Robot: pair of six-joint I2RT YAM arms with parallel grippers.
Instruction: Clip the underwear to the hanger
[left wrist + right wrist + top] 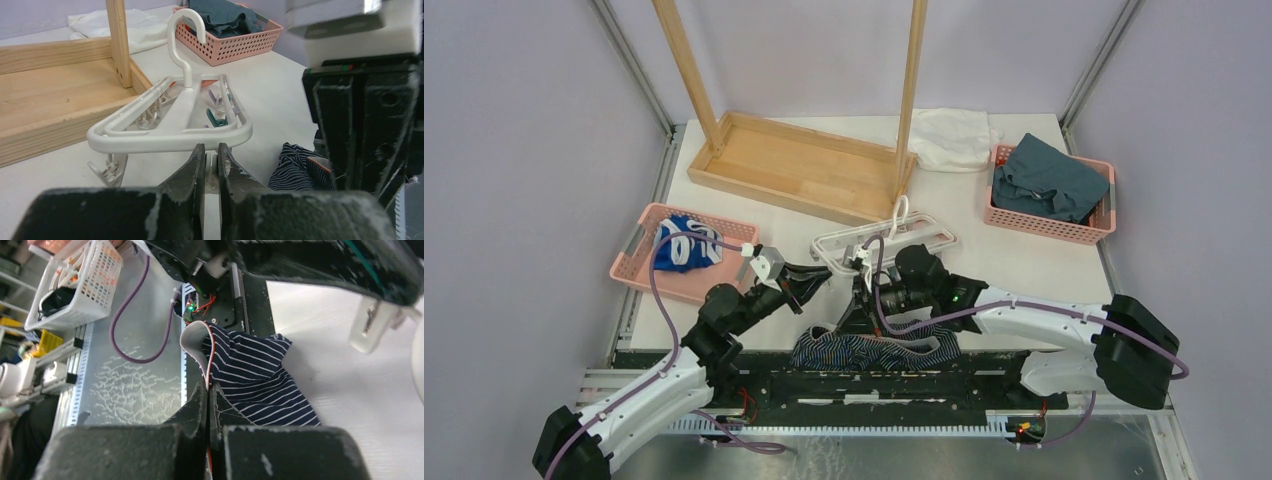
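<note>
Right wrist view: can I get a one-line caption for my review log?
Right tool shut on the orange-trimmed edge of the navy pinstriped underwear, at the near edge of the white table.

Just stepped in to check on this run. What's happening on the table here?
Two robot arms are working on clipping the striped underwear to the white hanger, which is held up above the table. The right gripper is shut on the underwear's waistband near the table's front edge. The left gripper is pinched on what looks like a white clip at the hanger's near edge. The underwear is not clipped yet.
</note>
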